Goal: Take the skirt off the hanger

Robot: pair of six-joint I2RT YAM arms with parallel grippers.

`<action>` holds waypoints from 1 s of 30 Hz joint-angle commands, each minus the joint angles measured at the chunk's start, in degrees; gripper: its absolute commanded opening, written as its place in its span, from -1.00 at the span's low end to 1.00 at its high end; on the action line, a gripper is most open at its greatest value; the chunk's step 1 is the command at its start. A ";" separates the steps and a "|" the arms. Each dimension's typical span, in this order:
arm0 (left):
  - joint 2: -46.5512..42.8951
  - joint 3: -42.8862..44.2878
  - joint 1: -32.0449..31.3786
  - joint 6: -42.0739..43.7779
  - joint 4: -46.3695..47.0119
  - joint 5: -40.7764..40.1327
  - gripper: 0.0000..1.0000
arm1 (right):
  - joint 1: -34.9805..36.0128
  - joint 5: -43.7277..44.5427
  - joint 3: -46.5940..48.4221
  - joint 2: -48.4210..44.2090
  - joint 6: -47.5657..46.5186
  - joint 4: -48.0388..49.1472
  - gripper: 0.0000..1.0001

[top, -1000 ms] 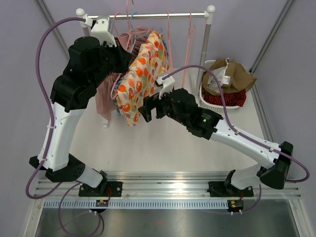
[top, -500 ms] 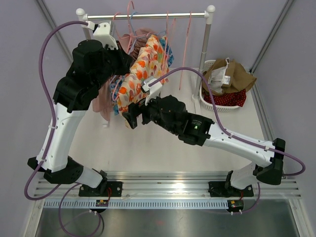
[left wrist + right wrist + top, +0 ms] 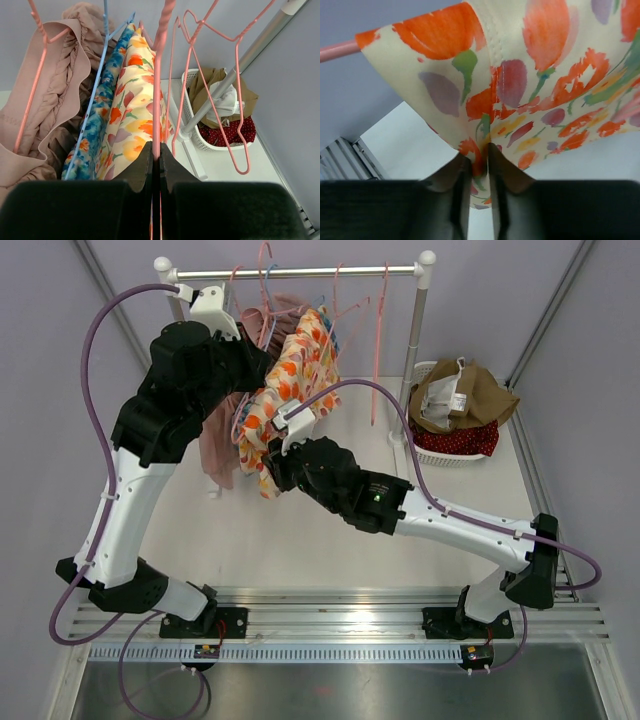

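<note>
The skirt (image 3: 292, 375), cream with orange and purple flowers, hangs on a pink hanger (image 3: 159, 75) from the rail. In the left wrist view my left gripper (image 3: 155, 157) is shut on that hanger's pink wire, with the skirt (image 3: 132, 115) draped just below and to the left. My right gripper (image 3: 272, 468) is at the skirt's lower edge. In the right wrist view its fingers (image 3: 455, 175) pinch a fold of the flowered skirt (image 3: 530, 75) between them, the right gripper (image 3: 479, 162) shut on the cloth. A pink hanger bar (image 3: 337, 50) shows at the upper left.
The clothes rail (image 3: 300, 272) spans the back on a white post (image 3: 415, 330). A dusty pink garment (image 3: 215, 440) and a blue flowered one (image 3: 102, 95) hang left of the skirt. Empty pink hangers (image 3: 382, 335) hang to the right. A white basket (image 3: 440, 455) of clothes stands at the right.
My right arm has swung left to the skirt's lower edge, and its jaws have closed from wide open onto the cloth. The left gripper has kept its hold on the hanger.
</note>
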 commanded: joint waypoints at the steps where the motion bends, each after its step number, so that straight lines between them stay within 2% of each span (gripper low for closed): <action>1: -2.97 -0.20 -0.11 0.19 6.99 -0.44 -1.00 | 0.55 3.49 -0.75 -2.40 0.10 2.91 -0.61; 3: -3.06 -0.64 -0.11 0.28 7.08 -0.61 -1.00 | 0.55 3.67 -1.19 -3.18 0.10 2.65 -0.74; 4: -3.06 -0.64 -0.11 0.28 7.08 -0.70 -1.00 | 0.55 3.93 -1.63 -3.45 0.10 2.47 -0.94; 5: -3.15 -0.64 -0.11 0.28 7.16 -0.70 -1.00 | 0.55 4.19 -1.98 -3.71 0.10 2.47 -1.00; 13: -3.07 0.58 -0.11 2.21 6.99 -3.50 -1.00 | 0.99 5.86 -8.29 -8.89 2.02 1.51 -1.00; 15: -2.45 2.51 -0.11 4.40 4.97 -4.91 -1.00 | 1.43 7.87 -11.90 -14.07 3.17 0.63 -1.00; 17: -2.10 4.80 -0.11 6.94 3.48 -8.24 -1.00 | 1.51 10.94 -19.44 -20.55 5.80 -3.13 -1.00; 18: -2.10 4.81 -0.03 7.83 3.12 -8.26 -1.00 | 1.52 12.27 -19.47 -22.85 5.81 -3.15 -1.00; 22: -1.92 7.18 0.15 10.91 1.10 -12.47 -1.00 | 1.60 19.03 -26.58 -34.19 9.67 -12.79 -1.00; 26: -2.62 6.92 0.24 10.83 0.40 -11.95 -1.00 | 1.60 24.66 -27.91 -45.26 10.73 -17.91 -1.00; 30: -3.94 5.07 0.24 10.48 0.39 -11.51 -1.00 | 1.51 33.35 -25.64 -48.80 8.28 -20.37 -1.00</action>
